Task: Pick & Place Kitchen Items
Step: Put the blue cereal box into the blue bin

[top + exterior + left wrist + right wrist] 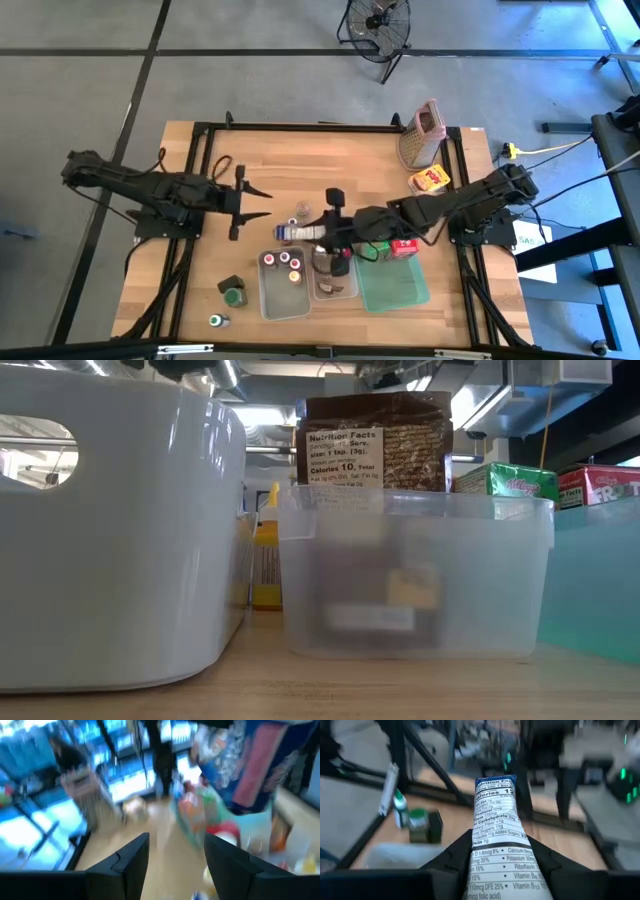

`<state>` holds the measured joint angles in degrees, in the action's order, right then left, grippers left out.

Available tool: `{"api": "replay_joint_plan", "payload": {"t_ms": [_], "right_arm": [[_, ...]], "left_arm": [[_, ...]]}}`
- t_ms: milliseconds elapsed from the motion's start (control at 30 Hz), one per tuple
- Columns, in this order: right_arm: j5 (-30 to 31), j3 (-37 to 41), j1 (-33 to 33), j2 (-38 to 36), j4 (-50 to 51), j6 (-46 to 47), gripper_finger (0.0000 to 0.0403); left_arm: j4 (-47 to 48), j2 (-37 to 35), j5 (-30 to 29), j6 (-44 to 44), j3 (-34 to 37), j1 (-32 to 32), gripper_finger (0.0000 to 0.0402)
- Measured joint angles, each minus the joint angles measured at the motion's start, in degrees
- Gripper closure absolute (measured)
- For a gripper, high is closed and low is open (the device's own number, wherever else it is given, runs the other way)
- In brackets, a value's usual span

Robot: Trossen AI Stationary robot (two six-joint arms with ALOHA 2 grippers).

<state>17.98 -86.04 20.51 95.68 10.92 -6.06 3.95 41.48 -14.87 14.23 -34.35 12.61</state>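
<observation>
My right gripper point(325, 232) reaches in from the table's right and is shut on a small blue-and-white cereal box point(298, 232), above the far rims of two clear tubs. The left tub point(270, 303) holds several small capped jars point(284, 261). My left gripper point(262, 201) hovers open at the table's left middle, pointing right, with nothing between its fingers point(131, 857). A small jar point(301, 210) stands between the two grippers. A red carton point(405, 247) sits at the far end of the green tray point(395, 290). A yellow carton point(428, 180) lies near the grater. My right gripper pinches the small cereal box between its two fingers point(451, 860), at the box's near end point(495, 870). The fingers come nearly level from the table's right and lie along the box. The box sticks out past the fingertips, label side up, clear of the table.
A metal grater with a pink top point(422, 135) stands at the far right. A dark green jar point(232, 293) and a small bottle point(215, 320) stand near the front left. In the low view a white tub point(110, 530) and a clear tub point(415, 575) fill the foreground.
</observation>
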Motion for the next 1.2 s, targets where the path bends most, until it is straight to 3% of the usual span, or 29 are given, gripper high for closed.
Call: {"api": "replay_joint_plan", "payload": {"t_ms": [100,300,533,700,900,1200], "right_arm": [[-0.03,-0.09,0.7,0.0,-5.36,-3.68,0.0281],[0.22,-0.09,0.83,0.0,-11.86,-7.47,0.0281],[-0.81,-0.09,0.87,0.0,-17.95,-9.87,0.0281],[-3.28,-0.09,0.59,0.02,-20.98,-11.13,0.0281],[-3.23,-0.09,0.44,0.04,-21.16,-11.13,0.0281],[-3.23,-0.09,0.46,0.07,-21.06,-11.09,0.0281]], "left_arm": [[-10.88,-0.86,4.86,0.94,4.52,0.1,0.0217],[-22.05,-0.92,12.11,4.79,9.39,0.12,0.0219],[-32.94,-0.7,14.97,6.53,10.91,0.1,0.0219],[-35.48,-0.72,14.99,7.75,10.93,0.1,0.0219],[-36.64,-0.73,15.0,3.31,10.93,0.1,0.0219],[-35.9,-0.72,17.61,3.97,10.93,0.1,0.0206]]}}
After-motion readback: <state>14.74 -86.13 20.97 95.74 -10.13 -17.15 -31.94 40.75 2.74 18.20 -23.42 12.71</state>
